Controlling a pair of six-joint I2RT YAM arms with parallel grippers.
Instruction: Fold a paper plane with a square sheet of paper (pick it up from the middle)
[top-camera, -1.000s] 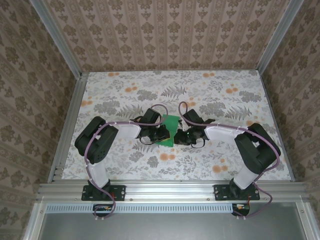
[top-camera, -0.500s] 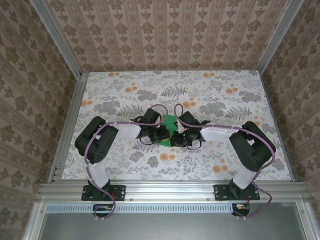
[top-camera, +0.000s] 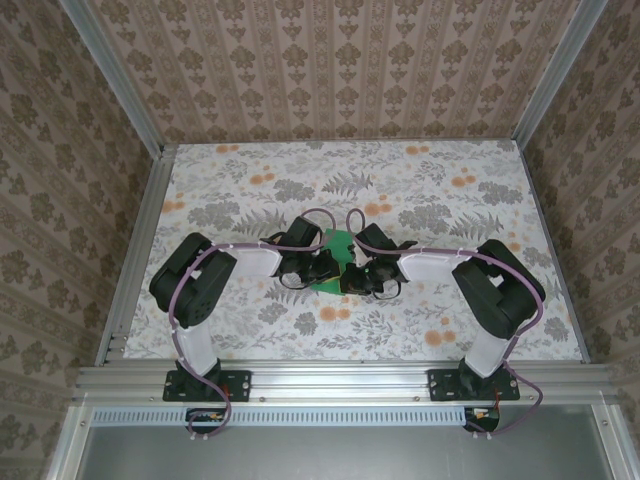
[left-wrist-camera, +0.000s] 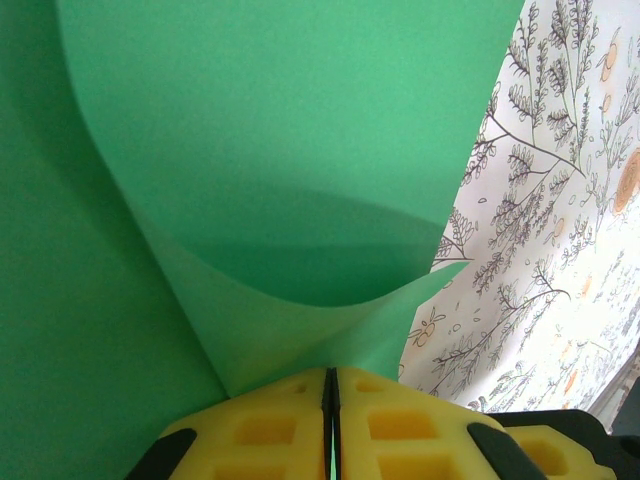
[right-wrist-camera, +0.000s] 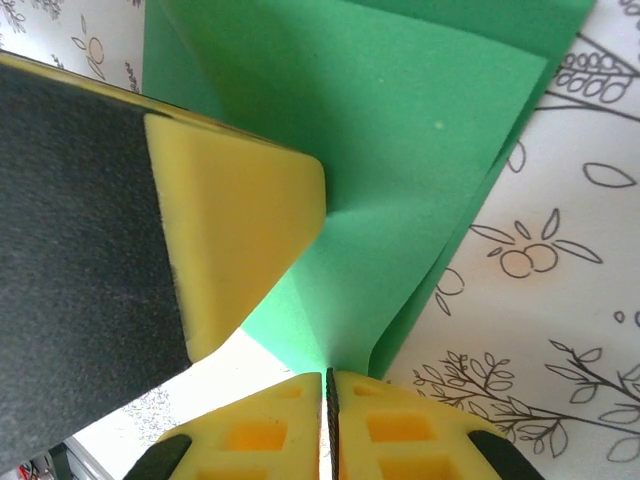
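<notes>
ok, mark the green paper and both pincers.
green paper (left-wrist-camera: 300, 150), left wrist view, curled upper flap.
left pincer (left-wrist-camera: 331, 395), left wrist view, seam between shut yellow fingertips.
right pincer (right-wrist-camera: 325, 395), right wrist view, seam between shut yellow fingertips.

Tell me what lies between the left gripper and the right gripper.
The green sheet of paper, partly folded, spans that gap in the top external view; left gripper and right gripper each pinch it.

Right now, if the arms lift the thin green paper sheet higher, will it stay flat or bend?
The thin bright green sheet of paper will probably flop: it curls in a soft loop ahead of the left end effector. It seems light: the right end effector holds it by one pinched edge. It probably creases easily; folded layers show.
</notes>
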